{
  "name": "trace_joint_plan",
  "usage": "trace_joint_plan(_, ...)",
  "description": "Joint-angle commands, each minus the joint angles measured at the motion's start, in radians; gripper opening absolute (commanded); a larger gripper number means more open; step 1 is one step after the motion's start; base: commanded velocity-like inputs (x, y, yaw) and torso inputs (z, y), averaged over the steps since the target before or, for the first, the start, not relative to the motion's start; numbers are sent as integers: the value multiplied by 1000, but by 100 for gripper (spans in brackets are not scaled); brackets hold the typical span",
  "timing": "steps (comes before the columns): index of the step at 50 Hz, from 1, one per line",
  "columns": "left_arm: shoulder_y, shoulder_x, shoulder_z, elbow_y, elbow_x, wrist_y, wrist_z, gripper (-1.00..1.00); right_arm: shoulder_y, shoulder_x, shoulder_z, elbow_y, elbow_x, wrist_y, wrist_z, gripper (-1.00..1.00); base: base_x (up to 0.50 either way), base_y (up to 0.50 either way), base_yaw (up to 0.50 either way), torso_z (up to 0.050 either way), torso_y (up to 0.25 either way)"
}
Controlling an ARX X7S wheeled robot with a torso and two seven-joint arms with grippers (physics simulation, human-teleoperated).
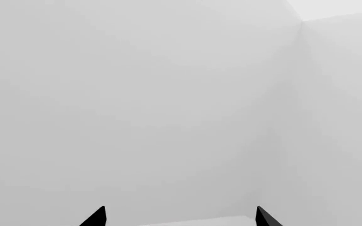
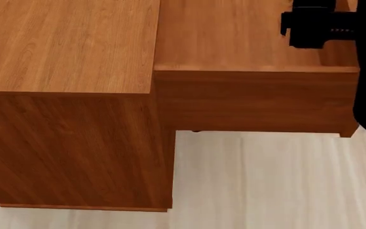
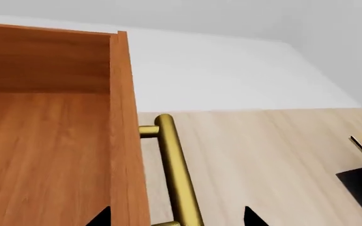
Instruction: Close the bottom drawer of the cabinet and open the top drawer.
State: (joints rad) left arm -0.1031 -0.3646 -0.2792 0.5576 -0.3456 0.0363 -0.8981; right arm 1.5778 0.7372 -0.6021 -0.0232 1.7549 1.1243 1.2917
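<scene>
Head view: the cabinet (image 2: 68, 95) fills the left of the scene, with one drawer (image 2: 253, 95) pulled out to the right over the pale floor (image 2: 266, 181); which of the three it is cannot be told here, and the other drawers are hidden. Your right arm (image 2: 316, 26) sits over its far right corner. Right wrist view: the right gripper (image 3: 176, 217) stands spread, its tips either side of the brass handle (image 3: 176, 174), not clamped, placed as if to work the drawer front (image 3: 129, 155). Left wrist view: your left gripper (image 1: 179, 217), spread and empty, faces only a blank wall (image 1: 137, 103).
</scene>
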Motion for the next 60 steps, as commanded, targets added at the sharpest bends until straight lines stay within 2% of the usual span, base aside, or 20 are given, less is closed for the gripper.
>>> trace_joint_plan(1, -5, -6, 0, 8, -6, -13, -7, 100, -41, 52, -75, 361, -81, 53, 78, 100, 0, 0, 5, 0, -10)
trace_joint_plan(11, 9, 4, 3, -11, 3, 20, 3, 100, -5, 96, -87, 423, -123, 65, 74, 100, 3, -1, 0, 0, -6)
trace_joint_plan(16, -5, -9, 2, 8, -7, -14, -8, 100, 16, 116, -90, 448, -130, 79, 75, 100, 3, -4, -5, 0, -2)
trace_joint_plan(19, 25, 17, 5, -37, 13, 62, 15, 100, 28, 130, -91, 460, -146, 74, 81, 100, 4, -5, -7, 0, -3)
trace_joint_plan(22, -3, -9, 2, 7, -7, -11, -9, 100, 20, 138, -81, 475, -138, 61, 74, 100, 0, -5, -7, 0, 0)
trace_joint_plan(23, 21, 13, 7, -32, 11, 53, 12, 100, 19, 142, -85, 469, -147, 60, 73, 100, 0, -5, -8, 0, 0)
trace_joint_plan(26, 26, 17, 9, -44, 16, 68, 17, 100, 14, 142, -84, 467, -147, 56, 69, 100, 0, -5, -8, 0, 0)
trace_joint_plan(30, 6, -4, 5, -4, -1, 8, -5, 100, 8, 140, -70, 463, -129, 44, 52, 100, 3, -6, -8, 0, -3)
trace_joint_plan(37, -7, -15, 9, 9, -3, -19, -13, 100, 26, 138, 33, 332, 47, 26, 69, 100, 2, -6, -8, 0, -2)
trace_joint_plan(42, 9, -3, 10, -11, 5, 17, -1, 100, 64, 142, 101, 226, 210, 14, 136, 100, 0, -5, -8, 0, 0)
trace_joint_plan(45, -6, -17, 10, 8, -4, -18, -12, 100, 79, 152, 129, 155, 312, -6, 191, 100, 0, -5, -7, 0, 0)
trace_joint_plan(51, -6, -17, 9, 9, -6, -19, -13, 100, 111, 175, 129, 25, 418, -38, 262, 100, 0, -3, -5, 0, 0)
trace_joint_plan(56, -5, -18, 11, 9, -5, -18, -12, 100, 75, 230, 110, -184, 505, -137, 273, 100, 0, -3, -1, 0, 0)
trace_joint_plan(60, -6, -19, 12, 7, -4, -20, -13, 100, 111, 274, 49, -334, 558, -227, 274, 100, 0, -1, 0, 0, 0)
